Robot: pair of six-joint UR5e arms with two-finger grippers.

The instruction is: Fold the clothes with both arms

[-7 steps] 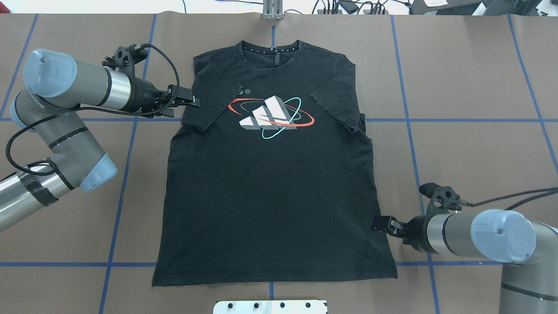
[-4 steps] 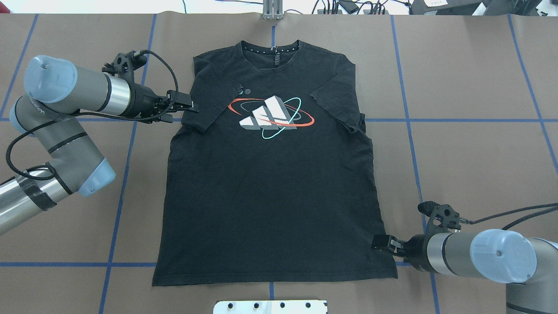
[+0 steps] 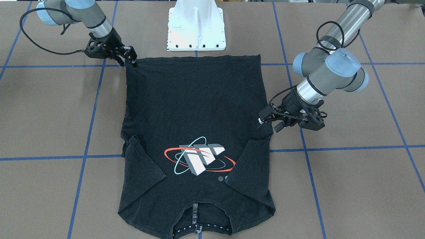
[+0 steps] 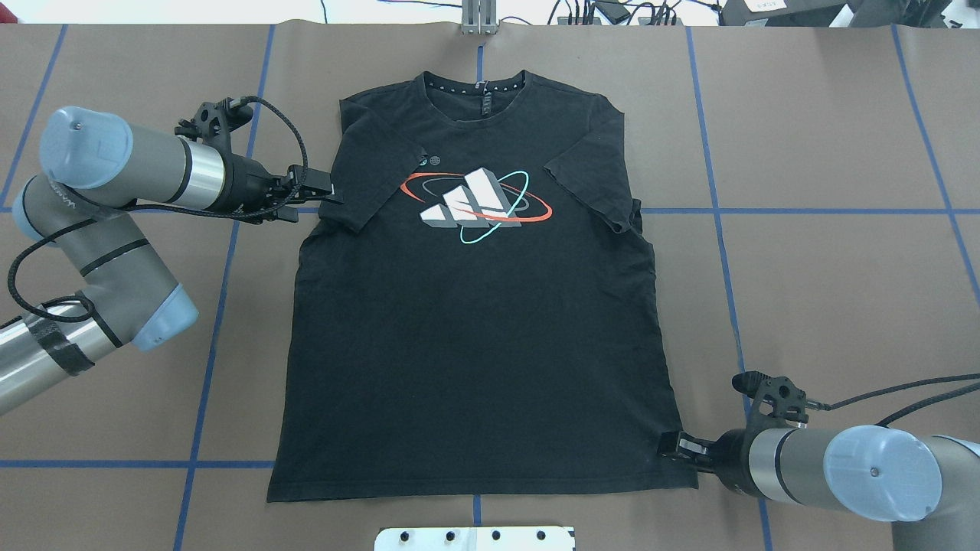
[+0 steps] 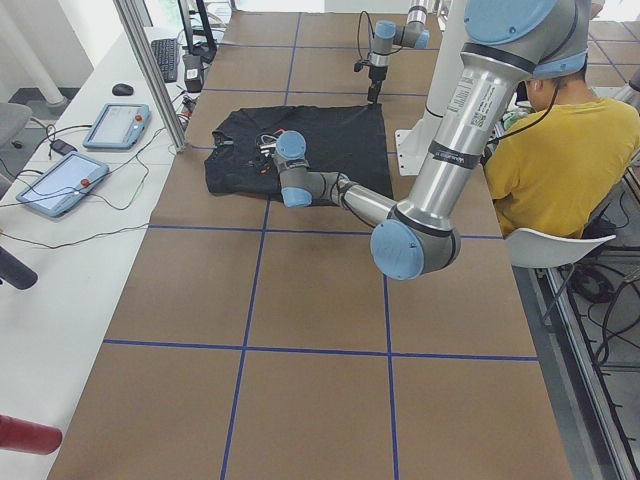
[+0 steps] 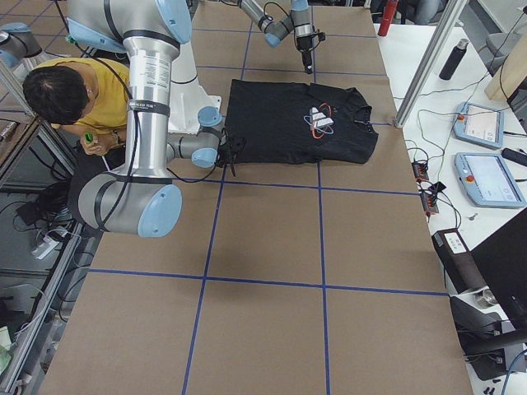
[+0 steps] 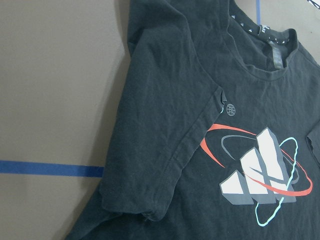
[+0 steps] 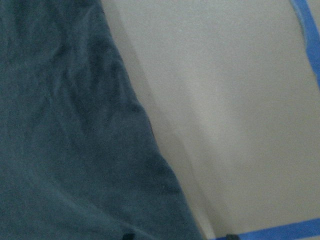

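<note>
The black T-shirt (image 4: 475,344) lies flat on the brown table with its orbit logo (image 4: 475,203) facing up. Both sleeves are folded in over the chest. My left gripper (image 4: 325,197) is raised at the shirt's left edge, beside the folded sleeve, and looks open; it also shows in the front view (image 3: 265,122). The left wrist view shows the sleeve fold (image 7: 165,170) and the logo (image 7: 260,175). My right gripper (image 4: 670,446) is closing at the shirt's near right hem corner, also seen in the front view (image 3: 132,59). The right wrist view shows the shirt's edge (image 8: 75,150) close up.
The white base plate (image 4: 475,538) sits just beyond the hem at the near edge. Blue tape lines (image 4: 804,210) cross the table. A person in a yellow shirt (image 5: 560,150) sits beside the robot. Tablets (image 6: 478,123) lie on the side bench.
My right gripper has moved along the shirt's right edge toward the near hem corner. My left gripper has shifted slightly nearer and back, staying at the sleeve fold. The shirt has not moved.
</note>
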